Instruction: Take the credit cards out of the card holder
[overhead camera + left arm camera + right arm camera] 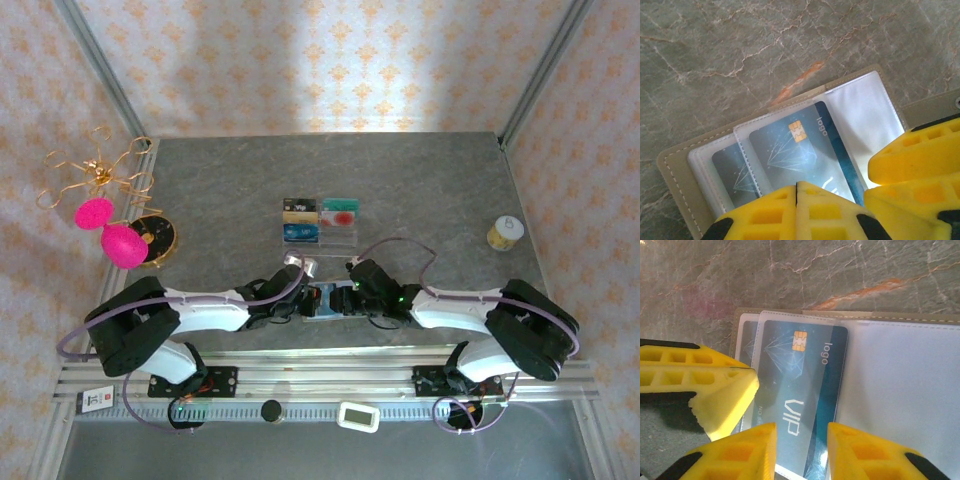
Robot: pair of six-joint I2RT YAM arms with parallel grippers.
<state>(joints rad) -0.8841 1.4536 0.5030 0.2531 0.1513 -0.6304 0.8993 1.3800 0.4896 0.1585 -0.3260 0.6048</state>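
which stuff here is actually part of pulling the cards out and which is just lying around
Part of the job: card holder, blue credit card, left gripper, right gripper.
Lying about: clear tray, gold tape roll, pink ornament, white timer.

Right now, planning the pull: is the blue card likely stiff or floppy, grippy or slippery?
The blue card lies flat with straight edges, so probably stiff. Its glossy face suggests slippery. Thin, so likely light; the card holder may drag along.
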